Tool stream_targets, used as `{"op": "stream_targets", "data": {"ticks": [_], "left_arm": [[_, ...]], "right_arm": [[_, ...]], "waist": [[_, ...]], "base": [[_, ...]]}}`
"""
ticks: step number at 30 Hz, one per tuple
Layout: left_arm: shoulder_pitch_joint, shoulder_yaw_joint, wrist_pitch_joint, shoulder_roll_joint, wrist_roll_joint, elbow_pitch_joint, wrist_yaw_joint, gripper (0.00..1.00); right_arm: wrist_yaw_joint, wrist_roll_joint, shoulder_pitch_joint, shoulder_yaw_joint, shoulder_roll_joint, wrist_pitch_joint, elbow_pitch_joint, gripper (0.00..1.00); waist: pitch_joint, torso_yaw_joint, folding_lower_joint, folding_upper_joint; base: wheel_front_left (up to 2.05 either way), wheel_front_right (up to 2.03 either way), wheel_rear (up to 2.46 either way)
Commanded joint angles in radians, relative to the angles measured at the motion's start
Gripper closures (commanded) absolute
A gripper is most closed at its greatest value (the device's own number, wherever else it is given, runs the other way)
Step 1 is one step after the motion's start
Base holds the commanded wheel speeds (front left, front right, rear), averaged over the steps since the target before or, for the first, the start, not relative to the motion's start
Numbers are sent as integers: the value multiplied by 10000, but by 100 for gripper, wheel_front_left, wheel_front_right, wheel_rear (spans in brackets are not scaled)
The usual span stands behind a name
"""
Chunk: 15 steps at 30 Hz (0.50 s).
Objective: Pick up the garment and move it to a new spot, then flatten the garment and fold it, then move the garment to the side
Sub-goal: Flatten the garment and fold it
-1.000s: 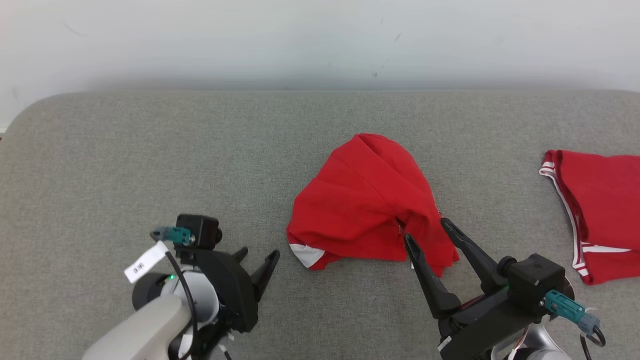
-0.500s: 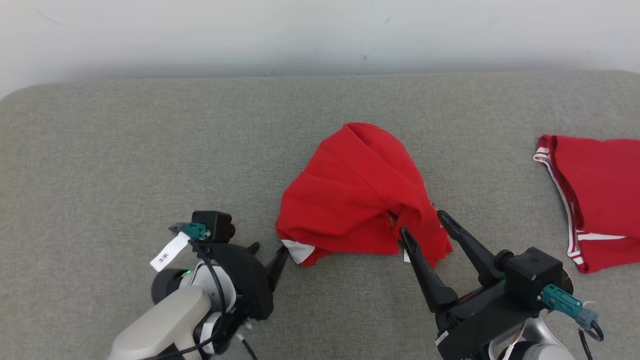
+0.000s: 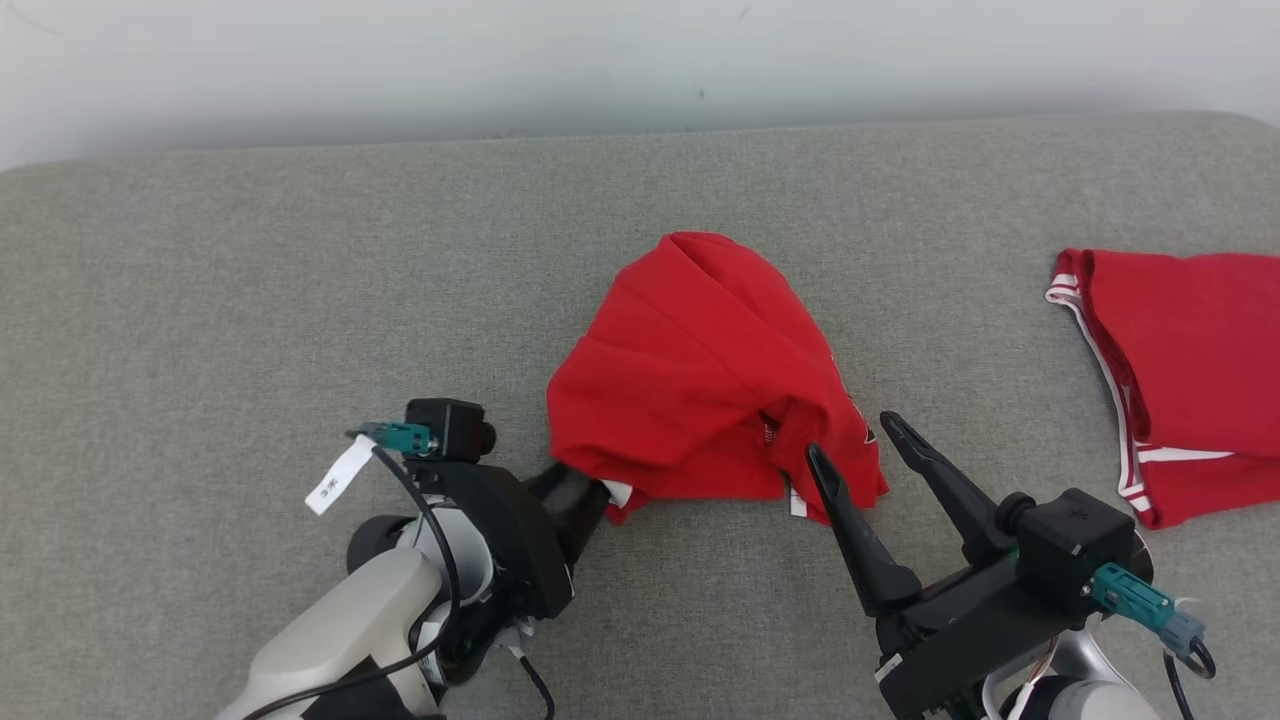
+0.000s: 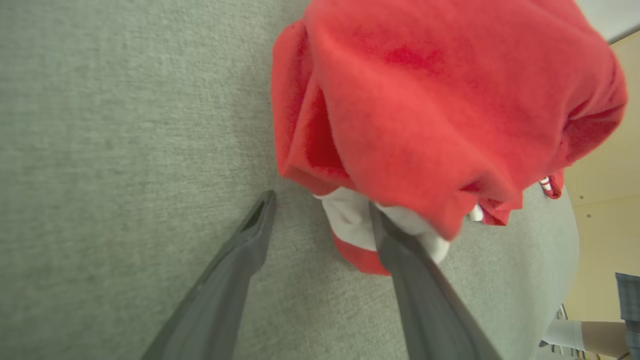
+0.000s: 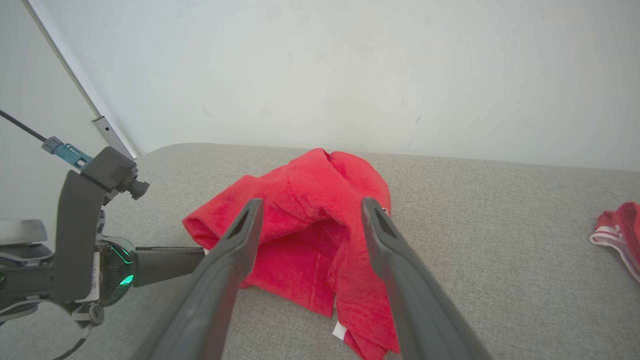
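Note:
The garment (image 3: 700,380) is a crumpled red top with white trim, heaped mid-surface, also in the left wrist view (image 4: 425,100) and the right wrist view (image 5: 310,210). My left gripper (image 3: 585,490) is open at its near left corner. In the left wrist view (image 4: 322,205) one finger (image 4: 400,250) lies against the white hem (image 4: 350,220) and the other (image 4: 250,235) rests on bare fabric. My right gripper (image 3: 850,437) stands open over the garment's near right flap, above the cloth in its wrist view (image 5: 311,202).
The grey upholstered surface (image 3: 300,300) runs back to a white wall (image 3: 600,50). A second red garment with white stripes (image 3: 1180,370) lies at the far right, also in the right wrist view (image 5: 617,225). Part of a person (image 4: 580,335) shows beyond the surface's edge.
The head camera has shifted. My left gripper has moved right and forward to the garment's white-trimmed corner, its fingertips now at the hem. The right gripper has kept its place by the garment.

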Motion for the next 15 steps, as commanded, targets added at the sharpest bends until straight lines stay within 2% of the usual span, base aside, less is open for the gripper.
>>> {"op": "stream_targets", "data": {"ticks": [1,2,7,15], "left_arm": [[-28,10,8,13,-67,-32,-75,62],[-72,28,-45,8,-74,-98,-177,100],[-161,217,-327,22,-193,-446,-388,100],[-436,778,-1020,414,-102,-1435,43,100]], "right_arm": [[-8,-9,-58,-50,-15,-26,4,0],[-8,-8,-38,-68,-15,-42,12,0],[-8,32,29,-23,-15,-62,54,0],[-8,-32,131,-86,-15,36,48,0]], "waist": [[-9,36,-1,-1],[-15,70,-1,-1],[-97,253,-1,-1],[-297,579,-1,-1]], "base": [[0,0,0],[0,0,0],[0,0,0],[0,0,0]]}}
